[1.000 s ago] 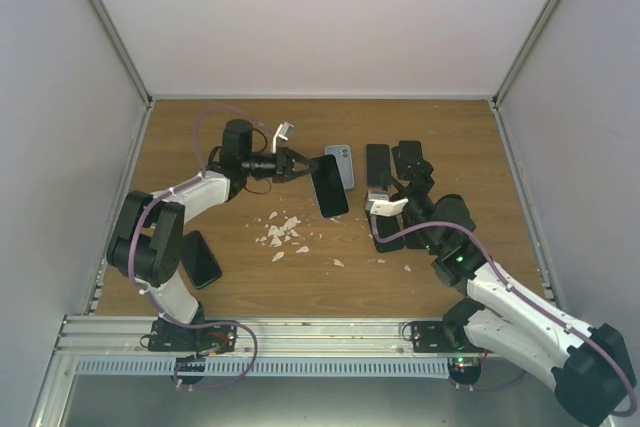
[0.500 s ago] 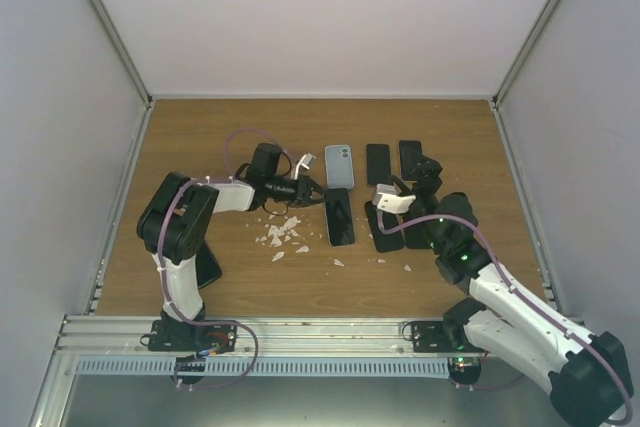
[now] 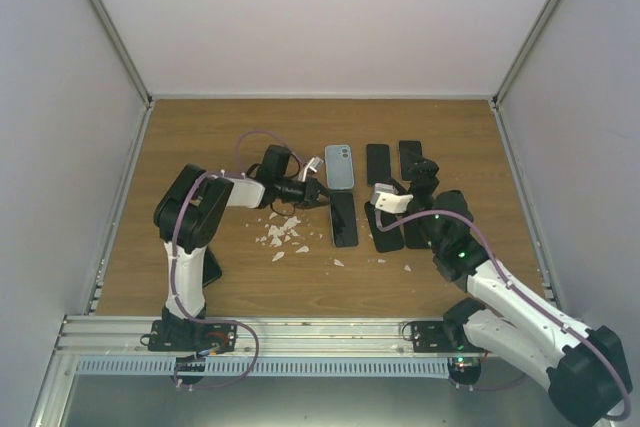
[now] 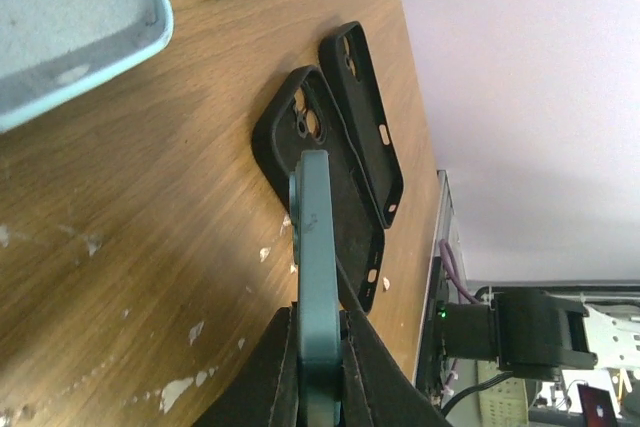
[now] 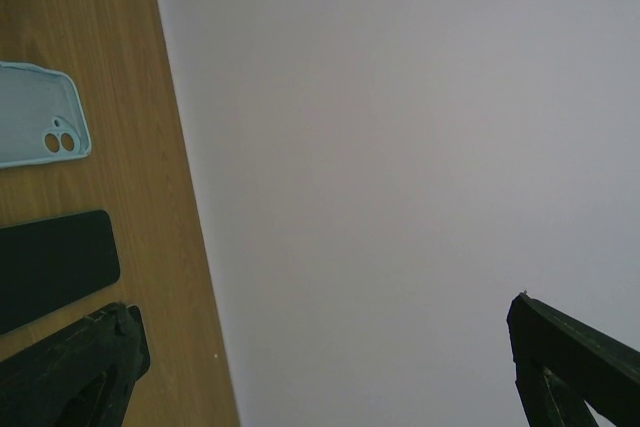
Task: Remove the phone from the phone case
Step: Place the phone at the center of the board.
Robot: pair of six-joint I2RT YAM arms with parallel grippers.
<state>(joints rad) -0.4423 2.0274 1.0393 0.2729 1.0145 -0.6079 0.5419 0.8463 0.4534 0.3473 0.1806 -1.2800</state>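
Two arms are at work over the brown wooden surface (image 3: 200, 137).

- **Left arm:** The left fingers (image 3: 312, 194) are clamped hard on one end of a dark, teal-edged phone (image 3: 343, 219). The wrist view shows it edge-on, a thin bare slab with no case wall round it.
- **Change:** A second ago this phone was held further back, close beside the pale blue rubbery case (image 3: 339, 165). The left arm has since folded in and swung it toward the near side. It is now level with the surface, just beside the pair of empty black soft cases (image 4: 352, 212). I cannot tell whether it touches the wood or hangs just off it.
- **Right arm:** The right fingers (image 3: 418, 179) are spread as wide as they go, holding nothing and turned toward the back wall.
- **Litter:** White flecks (image 3: 282, 232) lie near the left wrist.

My reading is that the phone is already free of its shell, though I cannot say which shell it came from. The move looks like a carry to a set-down spot. If so, only lowering and letting go remain. The risk is the phone coming down across the nearest black case.
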